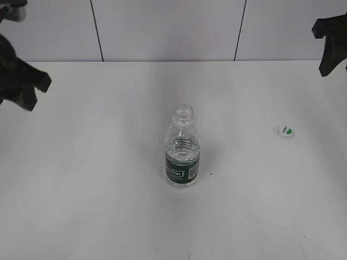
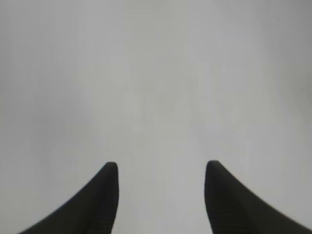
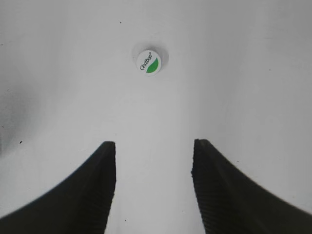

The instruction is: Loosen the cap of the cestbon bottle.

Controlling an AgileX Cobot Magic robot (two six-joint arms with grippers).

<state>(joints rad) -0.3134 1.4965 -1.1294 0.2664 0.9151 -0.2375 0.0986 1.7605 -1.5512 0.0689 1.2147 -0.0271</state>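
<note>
The cestbon bottle [image 1: 183, 149] stands upright in the middle of the white table, its neck open with no cap on it. The white cap with the green leaf mark [image 1: 286, 131] lies flat on the table to the bottle's right; it also shows in the right wrist view [image 3: 149, 62]. My left gripper [image 1: 27, 89] is open and empty at the far left edge, raised above the table, and its wrist view shows only bare table between the fingers [image 2: 161, 168]. My right gripper [image 1: 328, 57] is open and empty at the far right, above and behind the cap [image 3: 153, 146].
A white table [image 1: 97, 189] carries the bottle and cap. A white panelled wall [image 1: 162, 27] with dark vertical seams runs along the back edge of the table.
</note>
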